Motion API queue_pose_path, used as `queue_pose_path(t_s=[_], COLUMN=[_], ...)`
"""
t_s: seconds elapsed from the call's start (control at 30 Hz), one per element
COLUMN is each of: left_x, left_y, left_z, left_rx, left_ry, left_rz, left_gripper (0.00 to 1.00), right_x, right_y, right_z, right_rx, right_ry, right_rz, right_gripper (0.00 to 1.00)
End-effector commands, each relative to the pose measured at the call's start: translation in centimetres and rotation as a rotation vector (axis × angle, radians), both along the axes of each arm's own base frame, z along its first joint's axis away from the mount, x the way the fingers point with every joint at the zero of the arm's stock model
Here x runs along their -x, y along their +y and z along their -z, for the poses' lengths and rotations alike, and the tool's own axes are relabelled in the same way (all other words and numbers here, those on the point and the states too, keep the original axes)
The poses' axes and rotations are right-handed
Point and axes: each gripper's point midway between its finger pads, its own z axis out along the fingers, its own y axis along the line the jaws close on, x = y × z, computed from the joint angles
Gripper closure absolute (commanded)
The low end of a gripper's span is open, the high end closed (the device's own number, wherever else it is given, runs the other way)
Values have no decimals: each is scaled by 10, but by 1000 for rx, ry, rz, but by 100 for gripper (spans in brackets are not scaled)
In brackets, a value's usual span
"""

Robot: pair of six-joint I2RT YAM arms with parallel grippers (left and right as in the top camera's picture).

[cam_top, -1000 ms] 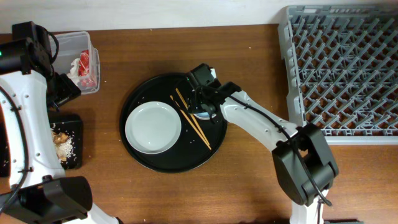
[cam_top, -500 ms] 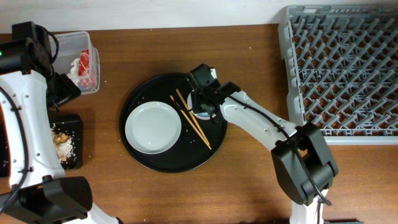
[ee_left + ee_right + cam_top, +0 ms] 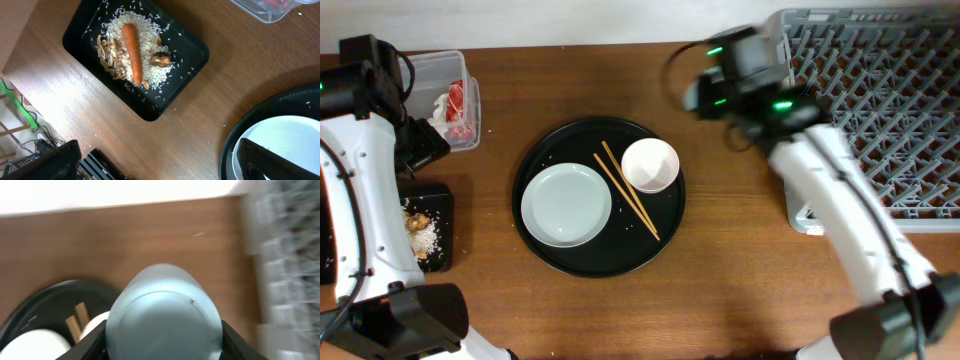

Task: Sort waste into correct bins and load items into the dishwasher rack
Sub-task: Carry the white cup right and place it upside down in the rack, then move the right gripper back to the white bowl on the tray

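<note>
Pinching light-blue cup [image 3: 164, 315] between half-spread right jaws, dishwasher rack [image 3: 287, 255] just beside. Holding left jaws spread wide, empty, over black tray [image 3: 190, 55]. Could lose smooth cup from side pinch, clip rack wall, or land it tilted on pegs.

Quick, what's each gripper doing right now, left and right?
Left gripper: open, holding nothing.
Right gripper: fingers closed on the light-blue cup.

No writing can be read anywhere; any print on the red snack wrapper [image 3: 458, 110] is too small.
</note>
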Motion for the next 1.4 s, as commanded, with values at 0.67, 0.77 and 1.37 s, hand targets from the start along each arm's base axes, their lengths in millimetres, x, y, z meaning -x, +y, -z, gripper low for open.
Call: queue_pose_path(t_s=[0.67,0.77,1.37], left_x=[2,2,2], left_y=[1,1,1], left_z=[-5,-5,-5], left_rx=[-6,-6,-6], left_ry=[-18,-18,-18], left_rz=[-16,-16,-16], left_gripper=[1,1,1], right_x=[19,24,48], right_y=[-331,-328,-3], right_z=[101,103,-54], right_rx=[-74,-83,-197], right_ry=[231,252,-26], right_rz=[442,440,-336], right_gripper=[20,13,1])
